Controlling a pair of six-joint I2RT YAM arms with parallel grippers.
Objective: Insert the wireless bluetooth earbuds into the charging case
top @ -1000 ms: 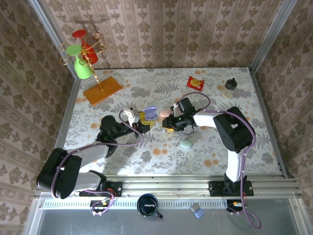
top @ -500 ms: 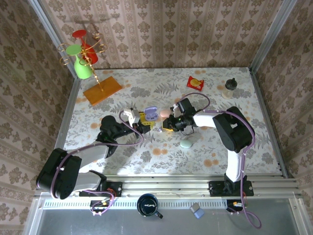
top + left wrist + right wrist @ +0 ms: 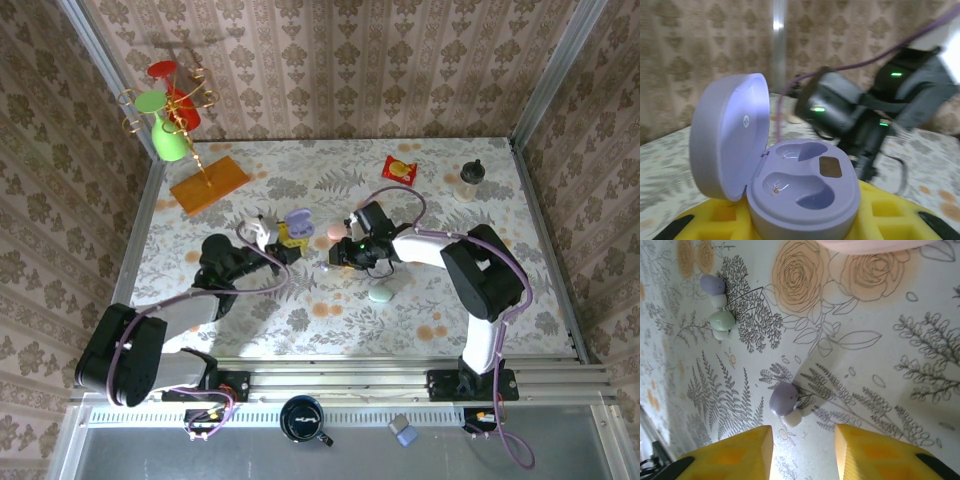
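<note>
Left gripper (image 3: 286, 240): clenched on the lilac charging case (image 3: 800, 195), which sits upright between the yellow fingers (image 3: 710, 220). The lid (image 3: 730, 135) is swung open at 9 o'clock in the left wrist view, and the two wells face up with their small contact pins showing. Right gripper (image 3: 802, 440): jaws released, parted above the flowered table (image 3: 880, 355), grasping nothing. Lilac earbud (image 3: 784, 399): lies on the table just beyond the gap between the fingertips, at about 11 o'clock. Second lilac earbud (image 3: 713, 284) and green earbud (image 3: 722, 320): lie near each other on the table at 10 o'clock, well apart from the first. Pink case (image 3: 335, 233): closed, at 12 o'clock of the right gripper in the top view. Green case (image 3: 380, 294): closed, at 5 o'clock of it. Red packet (image 3: 399, 170): at 1 o'clock. Dark jar (image 3: 472, 178): at 2 o'clock, near the far right corner. Cup stand (image 3: 170, 115): at 10 o'clock, in the far left corner.
</note>
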